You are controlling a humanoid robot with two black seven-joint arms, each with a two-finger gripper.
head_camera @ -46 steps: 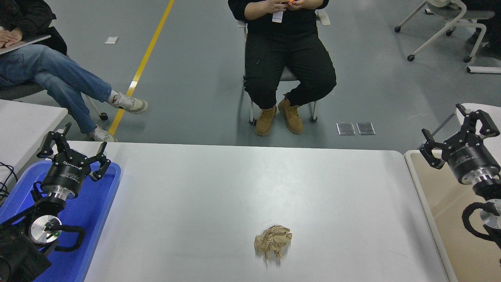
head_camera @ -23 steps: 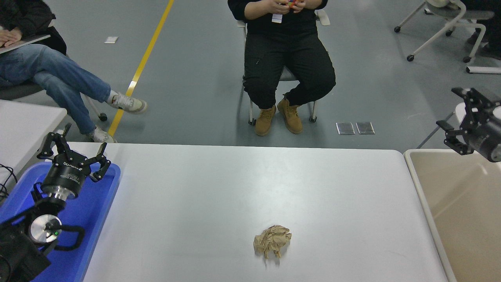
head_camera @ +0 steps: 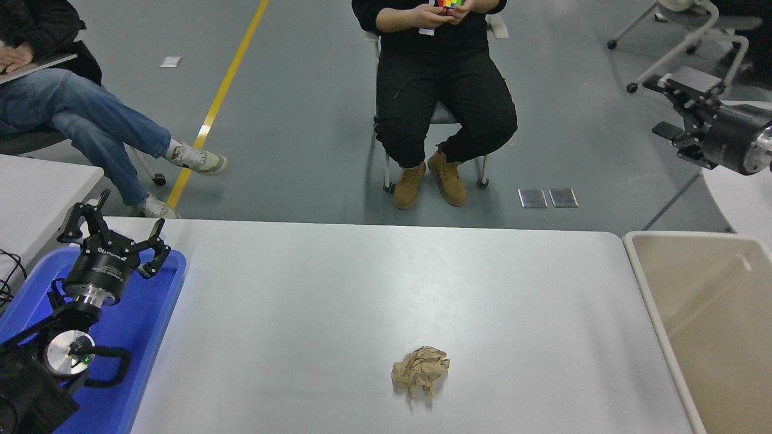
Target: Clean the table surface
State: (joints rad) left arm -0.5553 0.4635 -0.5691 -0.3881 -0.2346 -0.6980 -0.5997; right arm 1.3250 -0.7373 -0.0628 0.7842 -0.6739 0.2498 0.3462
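My right gripper open, empty, at 2 o'clock. Paper wad on counter, 6 o'clock: descend vertically, straddle, close gently.

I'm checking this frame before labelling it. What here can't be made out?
Head view:
- Beige bin: right and near parts cut by the picture's edges.
- Right gripper: seen side-on, so open or shut is unclear.
- Blue tray: partly hidden by the parked left gripper and arm.
- Crumpled paper: underside hidden.
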